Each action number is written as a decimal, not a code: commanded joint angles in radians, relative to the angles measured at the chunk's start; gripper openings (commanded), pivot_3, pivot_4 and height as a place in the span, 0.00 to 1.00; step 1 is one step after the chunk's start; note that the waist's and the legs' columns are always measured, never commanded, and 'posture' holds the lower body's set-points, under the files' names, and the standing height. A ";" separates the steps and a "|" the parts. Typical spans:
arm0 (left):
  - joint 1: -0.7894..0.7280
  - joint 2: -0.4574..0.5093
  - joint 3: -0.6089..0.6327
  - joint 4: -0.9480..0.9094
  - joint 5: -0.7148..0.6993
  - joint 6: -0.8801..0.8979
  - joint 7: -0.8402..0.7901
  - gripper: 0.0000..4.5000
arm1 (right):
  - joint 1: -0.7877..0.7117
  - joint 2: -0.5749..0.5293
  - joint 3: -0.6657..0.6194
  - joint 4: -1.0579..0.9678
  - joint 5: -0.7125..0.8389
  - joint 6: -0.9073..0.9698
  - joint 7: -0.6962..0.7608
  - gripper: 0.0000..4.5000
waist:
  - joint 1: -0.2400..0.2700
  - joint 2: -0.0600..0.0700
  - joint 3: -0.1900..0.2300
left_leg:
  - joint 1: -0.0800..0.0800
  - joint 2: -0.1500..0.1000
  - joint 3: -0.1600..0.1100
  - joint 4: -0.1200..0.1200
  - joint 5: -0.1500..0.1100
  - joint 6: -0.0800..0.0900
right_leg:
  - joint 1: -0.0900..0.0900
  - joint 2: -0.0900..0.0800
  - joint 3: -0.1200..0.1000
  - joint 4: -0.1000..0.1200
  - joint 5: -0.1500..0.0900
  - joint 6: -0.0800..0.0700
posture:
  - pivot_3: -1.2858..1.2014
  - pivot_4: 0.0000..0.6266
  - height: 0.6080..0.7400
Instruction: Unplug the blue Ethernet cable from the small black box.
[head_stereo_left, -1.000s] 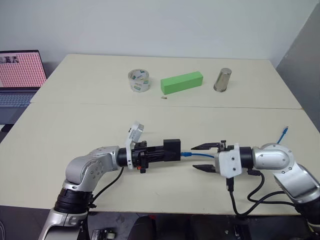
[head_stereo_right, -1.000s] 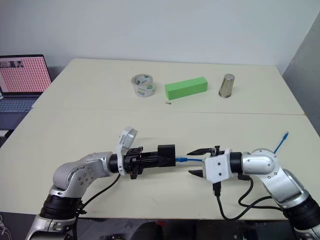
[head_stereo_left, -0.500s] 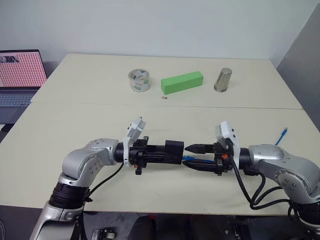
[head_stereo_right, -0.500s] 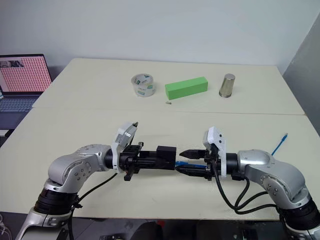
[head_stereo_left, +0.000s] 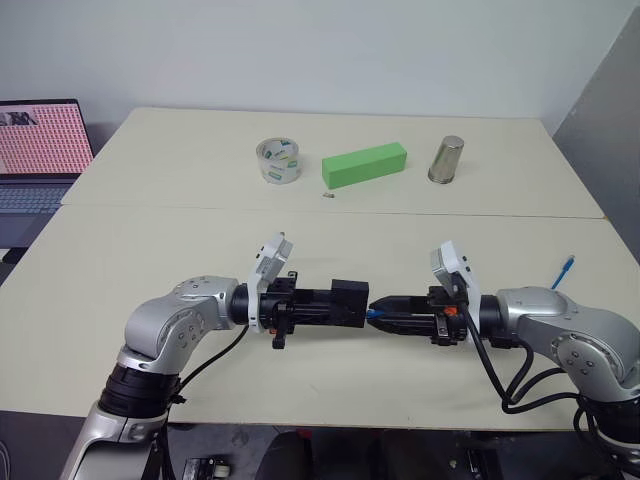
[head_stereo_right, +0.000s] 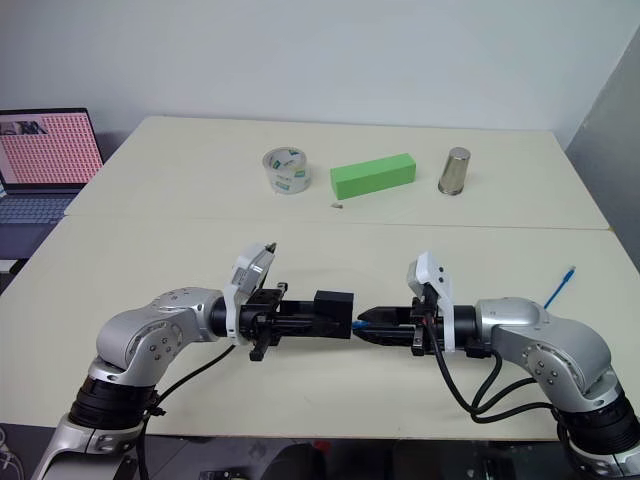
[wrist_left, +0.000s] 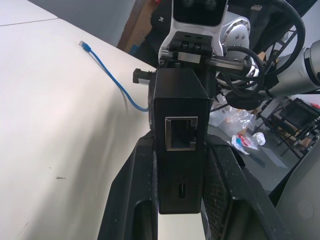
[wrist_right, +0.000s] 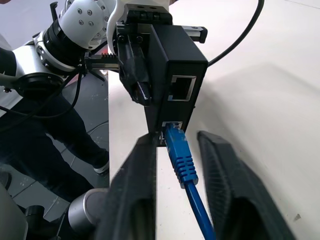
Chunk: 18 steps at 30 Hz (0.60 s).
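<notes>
Two grippers meet mid-table, tip to tip. Our left gripper (head_stereo_left: 325, 306) clamps the small black box (head_stereo_left: 346, 301); our right gripper (head_stereo_left: 385, 312) has narrowed around the blue cable (wrist_right: 184, 162) at its plug, still seated in the box's lower port. Cable and box lie along one level line, so we judge the pull runs rightward.

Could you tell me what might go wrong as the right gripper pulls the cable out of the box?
The right gripper is closing around the blue Ethernet cable at its plug boot; if the latch isn't released, it may slip along the cord. The left gripper holds the small black box above the table, so a hard tug could twist it loose.
</notes>
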 joint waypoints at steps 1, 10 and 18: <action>-0.017 -0.011 0.003 -0.031 -0.009 -0.022 -0.003 0.18 | -0.014 -0.008 -0.004 -0.021 -0.012 -0.008 0.018 0.04 | 0.000 0.000 0.000 | 0.000 0.000 0.000 0.000 0.000 0.000 | 0.000 0.000 0.000 0.000 0.000 0.000 | 0.52 0.24 1.00; -0.007 0.003 -0.025 -0.048 0.011 -0.042 -0.035 0.18 | -0.035 -0.019 0.008 -0.005 -0.026 0.003 0.050 0.01 | 0.000 0.000 0.000 | 0.000 0.000 0.000 0.000 0.000 0.000 | 0.000 0.000 0.000 0.000 0.000 0.000 | 0.52 0.24 1.00; -0.004 0.096 -0.050 0.056 0.179 -0.230 -0.099 0.18 | -0.021 -0.123 -0.003 0.075 -0.097 -0.036 0.159 0.01 | 0.000 0.000 0.000 | 0.000 0.000 0.000 0.000 -0.001 0.003 | 0.000 0.000 0.000 0.000 0.000 0.000 | 0.52 0.24 1.00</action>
